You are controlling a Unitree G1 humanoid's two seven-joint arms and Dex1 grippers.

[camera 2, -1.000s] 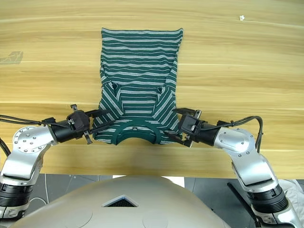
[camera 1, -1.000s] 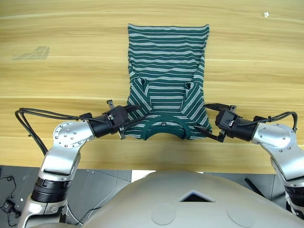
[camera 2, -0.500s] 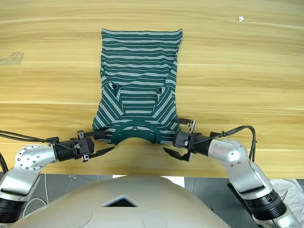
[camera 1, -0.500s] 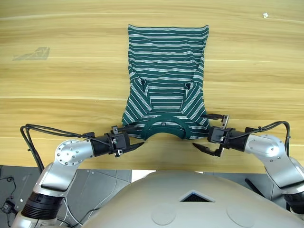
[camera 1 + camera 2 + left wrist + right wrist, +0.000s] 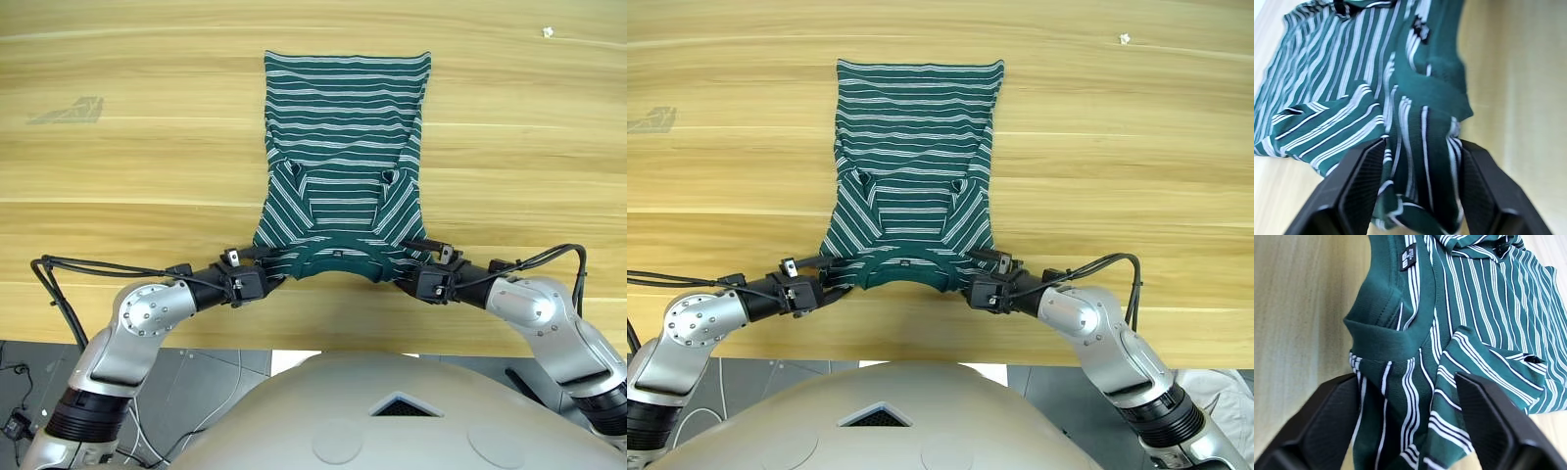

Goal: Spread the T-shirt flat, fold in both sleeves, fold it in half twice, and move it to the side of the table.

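The dark green T-shirt point(image 5: 343, 147) with white stripes lies on the wooden table point(image 5: 127, 196), both sleeves folded in over its body and its collar point(image 5: 333, 257) nearest me. My left gripper point(image 5: 269, 266) is at the near left shoulder corner beside the collar, still closing on the T-shirt. In the left wrist view, bunched striped cloth point(image 5: 1420, 147) sits between the black fingers point(image 5: 1359, 181). My right gripper point(image 5: 404, 266) is at the near right shoulder corner, also still closing on the T-shirt. Gathered cloth point(image 5: 1400, 382) fills the gap between its fingers point(image 5: 1484, 406).
A small white scrap point(image 5: 550, 30) lies far back on the right. A faint grey mark point(image 5: 69, 110) shows on the left of the tabletop. Bare wood stretches to both sides of the shirt. The table's near edge runs just below both grippers.
Both grippers were open just above the shirt's near shoulder corners. They have moved down onto the shoulder corners and are still closing on the cloth, and the collar edge is now bunched.
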